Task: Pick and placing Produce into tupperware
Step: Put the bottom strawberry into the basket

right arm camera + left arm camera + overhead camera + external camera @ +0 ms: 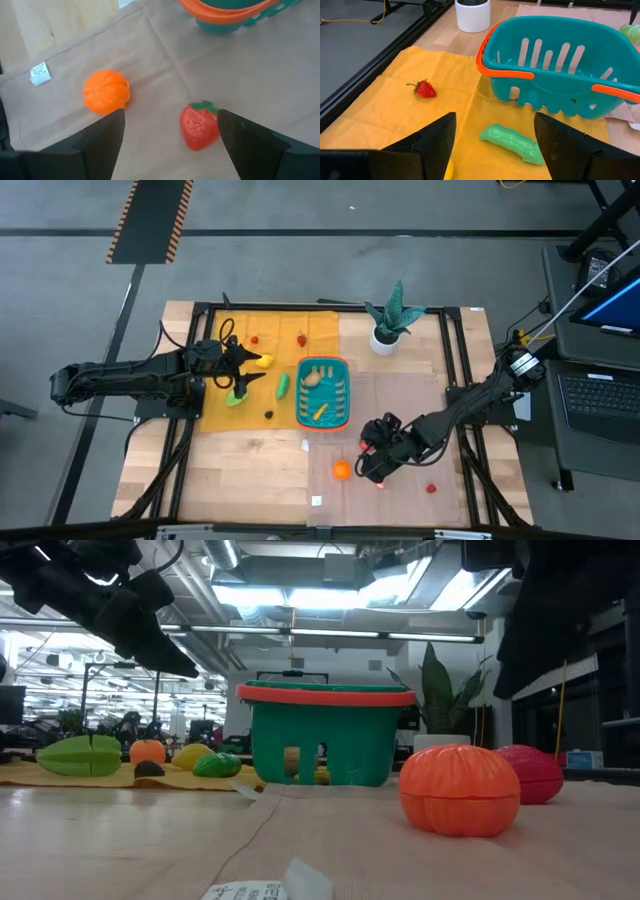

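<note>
The teal tupperware point(323, 392) with an orange rim stands at the table's middle; a tan piece point(313, 377) and an orange piece point(320, 412) lie in it. My right gripper point(170, 145) hangs open above the brown mat. Below it lie a red strawberry point(200, 126), close to one finger, and an orange fruit point(106, 91), off to the side. My left gripper point(495, 145) waits open above the yellow cloth point(265, 370), over a long green vegetable point(512, 142). More produce lies on that cloth: a strawberry point(425, 89), a yellow piece point(263, 361) and a green piece point(235, 397).
A potted green plant point(390, 320) in a white pot stands at the far side, right of the cloth. Another red piece point(432, 488) lies near the front right. A small white tag point(39, 72) lies on the wood near the orange fruit. Black frame rails point(455, 370) run along both sides.
</note>
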Controlling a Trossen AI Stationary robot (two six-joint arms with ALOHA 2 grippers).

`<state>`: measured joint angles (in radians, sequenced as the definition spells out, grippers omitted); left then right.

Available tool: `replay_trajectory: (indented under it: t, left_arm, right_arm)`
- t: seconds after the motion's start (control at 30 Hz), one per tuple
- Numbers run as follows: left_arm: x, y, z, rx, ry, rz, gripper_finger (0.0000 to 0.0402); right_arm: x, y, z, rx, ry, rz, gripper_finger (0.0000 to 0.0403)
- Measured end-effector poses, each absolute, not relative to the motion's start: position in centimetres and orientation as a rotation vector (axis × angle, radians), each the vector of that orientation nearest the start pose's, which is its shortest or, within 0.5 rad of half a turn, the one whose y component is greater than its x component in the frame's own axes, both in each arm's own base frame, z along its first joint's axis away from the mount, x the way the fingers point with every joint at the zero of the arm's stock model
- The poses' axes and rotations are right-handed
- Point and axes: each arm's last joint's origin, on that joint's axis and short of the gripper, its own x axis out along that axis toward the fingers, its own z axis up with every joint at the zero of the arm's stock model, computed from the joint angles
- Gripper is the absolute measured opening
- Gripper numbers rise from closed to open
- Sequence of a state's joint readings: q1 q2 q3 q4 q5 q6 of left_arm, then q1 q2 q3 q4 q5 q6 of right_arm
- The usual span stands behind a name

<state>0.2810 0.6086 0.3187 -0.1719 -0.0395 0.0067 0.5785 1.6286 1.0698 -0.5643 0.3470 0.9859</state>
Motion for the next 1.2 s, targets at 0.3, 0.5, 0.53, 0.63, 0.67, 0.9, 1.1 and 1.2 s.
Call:
replay_trajectory:
  t: [0.3, 0.5, 0.53, 0.63, 0.67, 0.9, 1.1, 1.2]
  left_arm:
    - [13.6, 4.0, 19.9, -0.049, 0.462, 0.313, 0.0261]
    - [13.6, 4.0, 19.9, -0.049, 0.462, 0.313, 0.0261]
    - [13.6, 4.0, 19.9, -0.049, 0.462, 0.313, 0.0261]
    - [13.6, 4.0, 19.9, -0.049, 0.462, 0.314, 0.0261]
    - [13.6, 4.0, 19.9, -0.049, 0.462, 0.313, 0.0261]
    - [13.6, 4.0, 19.9, -0.049, 0.464, 0.313, 0.0261]
    - [13.6, 4.0, 19.8, -0.05, 0.471, 0.313, 0.0261]
    - [13.5, 4.0, 19.8, -0.05, 0.476, 0.313, 0.0261]
  right_arm:
    - [27.6, 15.8, 19.4, 0.401, 0.999, -0.34, 0.0317]
    - [28.3, 15.2, 17.7, 0.407, 1.085, -0.366, 0.0317]
    - [28.4, 15.1, 17.4, 0.418, 1.097, -0.374, 0.0317]
    - [28.6, 14.8, 16.7, 0.43, 1.132, -0.386, 0.0317]
    - [28.7, 14.8, 16.6, 0.432, 1.141, -0.387, 0.0317]
    - [29.0, 14.1, 15.9, 0.426, 1.169, -0.42, 0.0317]
    - [28.9, 14.1, 15.8, 0.423, 1.182, -0.426, 0.0317]
    - [28.9, 14.2, 15.8, 0.442, 1.208, -0.403, 0.0317]
